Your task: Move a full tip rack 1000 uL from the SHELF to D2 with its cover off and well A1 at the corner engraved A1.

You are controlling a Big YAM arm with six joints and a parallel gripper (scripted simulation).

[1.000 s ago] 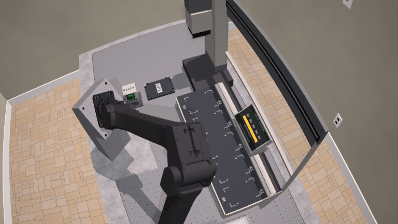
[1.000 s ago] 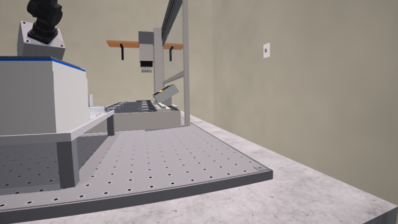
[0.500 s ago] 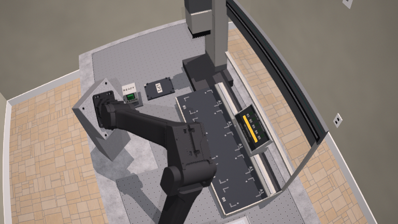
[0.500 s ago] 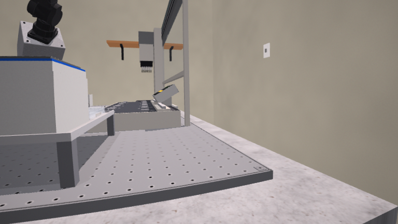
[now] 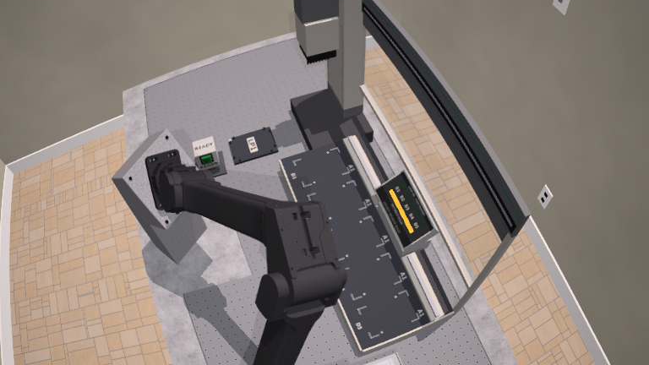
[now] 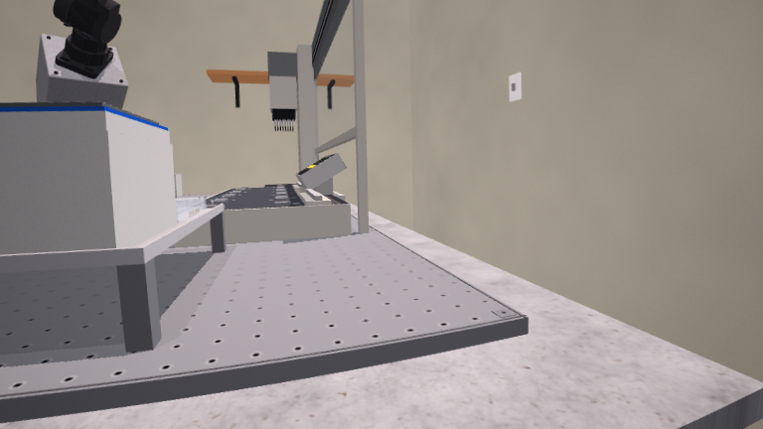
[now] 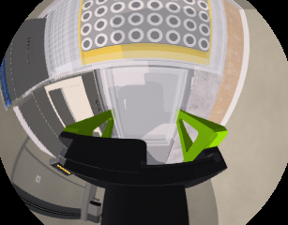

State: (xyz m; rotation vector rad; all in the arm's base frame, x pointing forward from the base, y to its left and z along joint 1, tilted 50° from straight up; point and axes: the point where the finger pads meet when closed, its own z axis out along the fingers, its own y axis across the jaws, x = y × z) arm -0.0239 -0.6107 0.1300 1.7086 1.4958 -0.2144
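The counter (image 6: pixel 562 357) carries the perforated baseplate (image 6: pixel 337 312). On it stands the liquid handler deck (image 5: pixel 335 208), with all its bracketed positions unoccupied. The arm (image 5: pixel 229 198) reaches out of the top view at the bottom edge, so you see neither the SHELF nor the end effector there. In the wrist view, the end effector (image 7: pixel 145 131) stands fully open, its green fingers gripping nothing. A yellow-rimmed tip rack (image 7: pixel 146 15) lies just beyond the fingers under a clear cover, showing pale rings on grey. Its long axis runs up the frame. You cannot read its labels here.
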